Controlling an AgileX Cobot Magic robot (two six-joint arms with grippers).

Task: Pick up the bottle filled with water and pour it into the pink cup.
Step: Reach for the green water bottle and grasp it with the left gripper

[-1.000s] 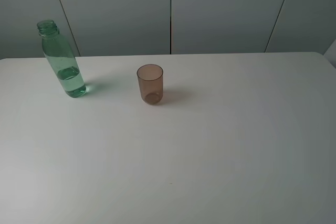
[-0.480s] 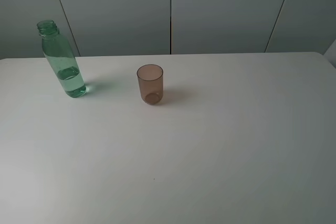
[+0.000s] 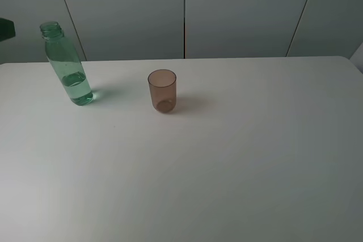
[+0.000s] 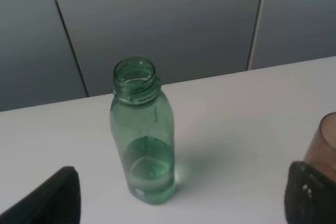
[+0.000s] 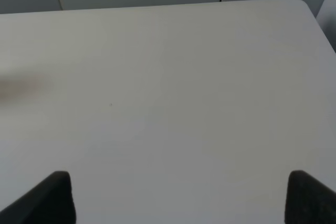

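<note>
The green transparent bottle (image 3: 68, 66) stands upright and uncapped at the table's back left, with water in its lower third. The pink cup (image 3: 163, 90) stands upright to its right, apart from it and looking empty. In the left wrist view, my left gripper (image 4: 181, 195) is open and empty. Its dark fingertips (image 4: 50, 198) stand wide on either side of the bottle (image 4: 143, 140), short of it, and the cup (image 4: 323, 142) shows at the edge. My right gripper (image 5: 181, 198) is open and empty over bare table. Only part of my left gripper shows in the exterior view.
The white table (image 3: 227, 168) ends at grey wall panels (image 3: 238, 9) behind the bottle and cup. Part of my left gripper shows at the left edge of the exterior view, level with the bottle's neck.
The part of my left gripper at the left edge of the exterior view has come into sight. The bottle and cup have not moved.
</note>
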